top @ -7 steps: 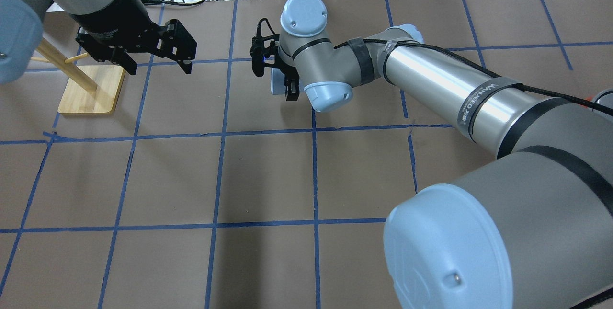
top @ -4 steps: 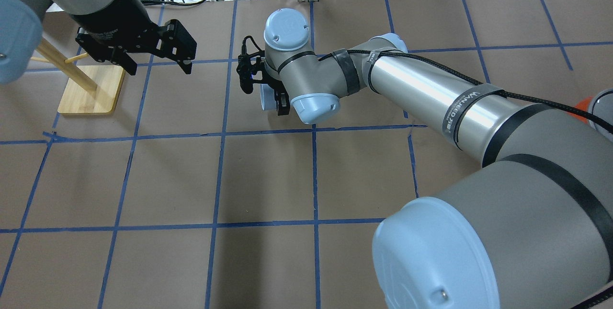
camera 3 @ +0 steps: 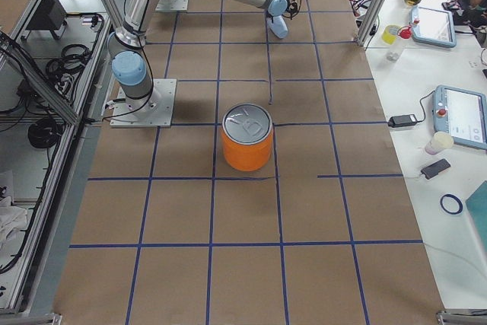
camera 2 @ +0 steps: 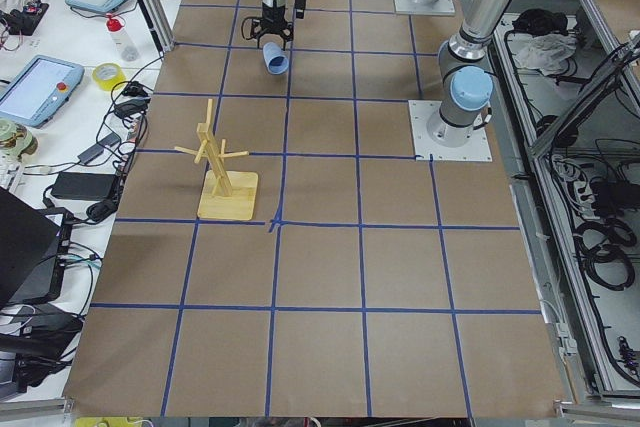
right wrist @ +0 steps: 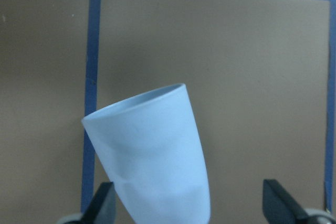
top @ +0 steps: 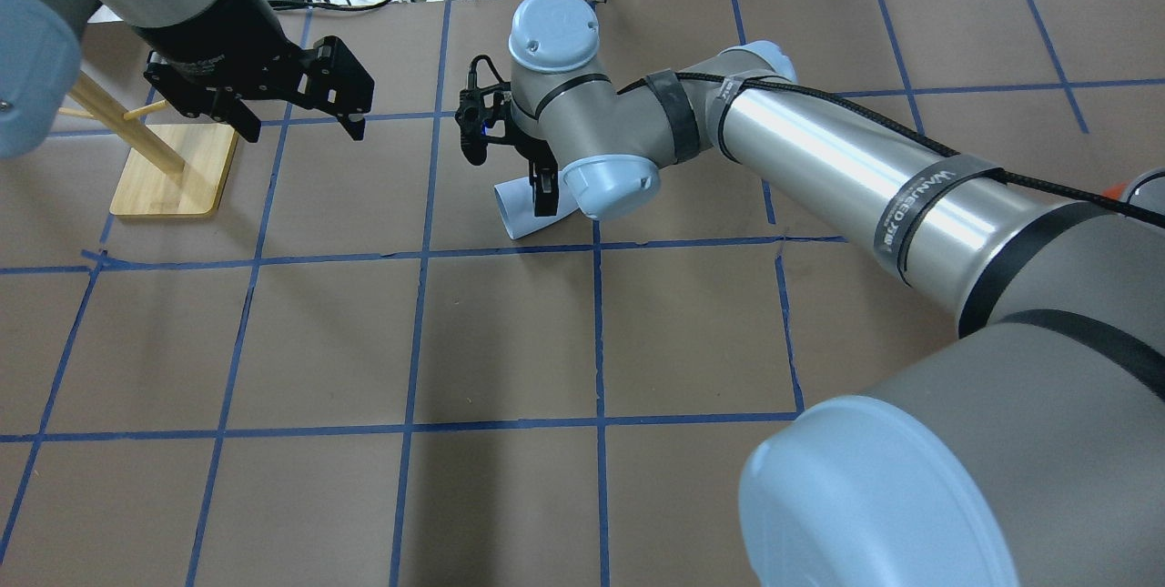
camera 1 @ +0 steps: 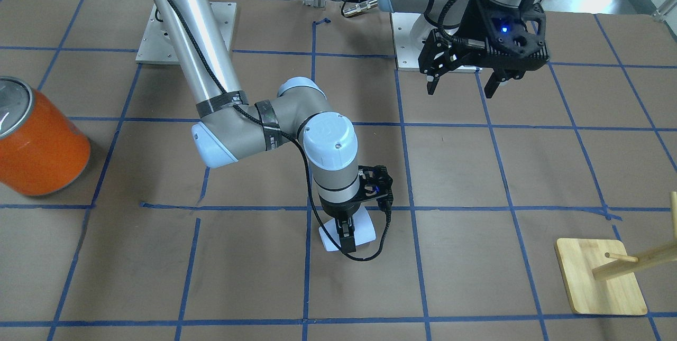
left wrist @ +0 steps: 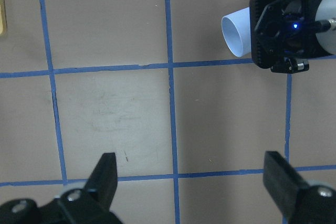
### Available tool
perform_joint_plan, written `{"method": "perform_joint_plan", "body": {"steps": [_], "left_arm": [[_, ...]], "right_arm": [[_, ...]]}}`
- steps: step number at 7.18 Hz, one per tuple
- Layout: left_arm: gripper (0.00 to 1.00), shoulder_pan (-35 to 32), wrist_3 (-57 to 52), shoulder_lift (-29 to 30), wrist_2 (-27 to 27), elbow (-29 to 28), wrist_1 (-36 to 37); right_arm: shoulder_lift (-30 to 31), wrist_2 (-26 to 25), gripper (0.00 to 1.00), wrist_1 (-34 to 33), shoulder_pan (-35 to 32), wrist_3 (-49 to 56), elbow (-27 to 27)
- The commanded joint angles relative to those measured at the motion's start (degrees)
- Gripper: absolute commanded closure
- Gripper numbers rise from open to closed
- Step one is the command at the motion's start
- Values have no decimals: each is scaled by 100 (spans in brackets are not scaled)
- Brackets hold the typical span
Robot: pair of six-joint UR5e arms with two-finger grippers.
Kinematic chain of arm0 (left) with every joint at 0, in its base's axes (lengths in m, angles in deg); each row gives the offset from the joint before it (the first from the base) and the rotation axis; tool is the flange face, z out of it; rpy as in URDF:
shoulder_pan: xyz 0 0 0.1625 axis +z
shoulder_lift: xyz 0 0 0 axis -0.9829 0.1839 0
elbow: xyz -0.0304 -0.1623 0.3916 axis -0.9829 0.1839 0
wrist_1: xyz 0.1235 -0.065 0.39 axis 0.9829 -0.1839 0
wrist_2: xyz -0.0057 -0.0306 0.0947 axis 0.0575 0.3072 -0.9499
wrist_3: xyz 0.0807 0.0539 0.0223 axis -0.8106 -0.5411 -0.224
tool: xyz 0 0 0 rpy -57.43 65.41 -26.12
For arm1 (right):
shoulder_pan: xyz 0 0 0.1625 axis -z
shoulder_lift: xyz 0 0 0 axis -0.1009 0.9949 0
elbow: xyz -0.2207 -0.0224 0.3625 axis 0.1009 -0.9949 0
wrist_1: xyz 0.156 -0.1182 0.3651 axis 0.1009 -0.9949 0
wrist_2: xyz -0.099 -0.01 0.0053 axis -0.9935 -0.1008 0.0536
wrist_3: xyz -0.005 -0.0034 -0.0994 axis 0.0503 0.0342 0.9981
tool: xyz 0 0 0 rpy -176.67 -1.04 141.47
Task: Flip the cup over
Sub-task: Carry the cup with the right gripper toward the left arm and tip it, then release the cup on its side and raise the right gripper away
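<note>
Jaws: right gripper [right wrist: 191,205] wide around cup [right wrist: 149,156]; left gripper [left wrist: 191,174] wide, idle | cup on side | flip judged unfinished

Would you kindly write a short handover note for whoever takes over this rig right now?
Left claw: open, empty, hanging above the table, apart from the cup.
Right claw: open, straddling the cup, not clamped on it.
Cup: on its side on the table, under the right wrist.
Done: no finished flip; the cup is not standing.
Left: grip it and stand it up, turned over.
</note>
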Motion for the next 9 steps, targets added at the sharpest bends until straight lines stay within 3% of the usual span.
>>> {"method": "perform_joint_plan", "body": {"steps": [1,3,4,6,7,9], "left_arm": [[0,0,0,0,18,3,17],[0,53,9,-17,114,-15,53],[0,87,0,-18,619,-6,61],[0,192,-88,122,1000,72,131],[0,446,-88,306,1855,256,506],[0,834,-79,849,2668,608,1725]], "right_arm": [[689,-56,0,41,404,-884,47],[1504,-135,0,924,914,-1466,56],[2014,-144,0,1391,1273,-1520,56],[2675,-145,0,2524,1934,-2533,117],[2948,-223,0,2825,1971,-3080,188],[3231,-443,0,2837,2015,-5087,346]]}}
